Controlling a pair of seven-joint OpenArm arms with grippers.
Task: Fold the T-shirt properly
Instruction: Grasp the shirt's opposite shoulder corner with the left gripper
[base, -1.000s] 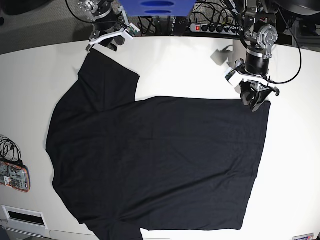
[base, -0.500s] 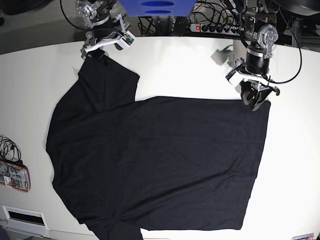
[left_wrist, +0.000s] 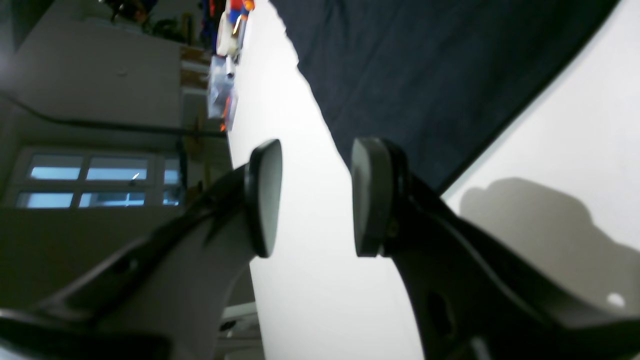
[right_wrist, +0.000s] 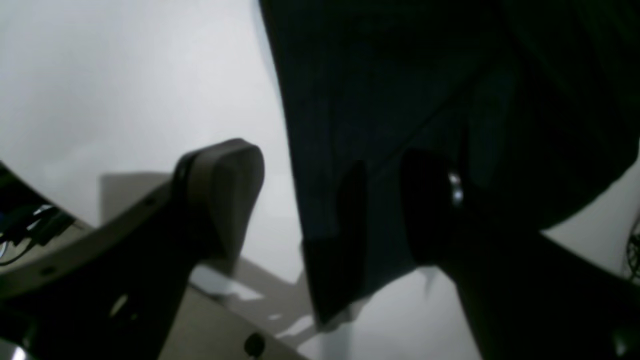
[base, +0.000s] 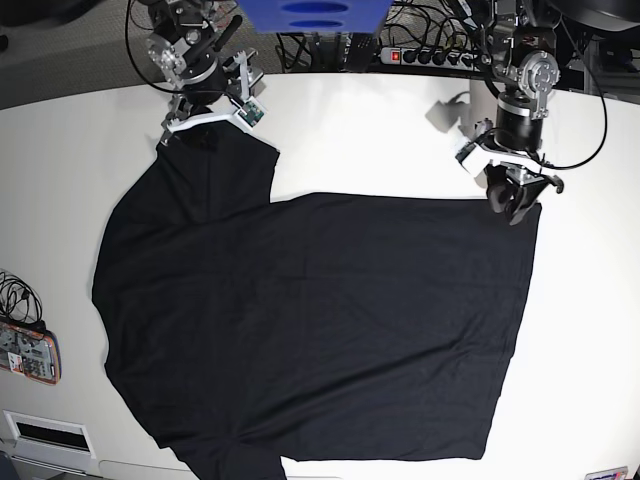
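We have the T-shirt (base: 310, 320) spread flat over most of the white surface (base: 360, 130), one sleeve reaching toward the far left corner and the hem running down the right side. Our right claw (base: 205, 128) sits at the tip of that sleeve; its wrist view shows the jaws parted with the sleeve edge (right_wrist: 340, 240) lying between them, one pad over cloth, one over bare surface, not yet pinched. Our left claw (base: 513, 198) rests at the shirt's far right corner, jaws partly open; its wrist view shows bare surface between the pads (left_wrist: 367, 195) and the fabric edge just beside one of them. We judge both claws are placed at outer corners to grip for a fold.
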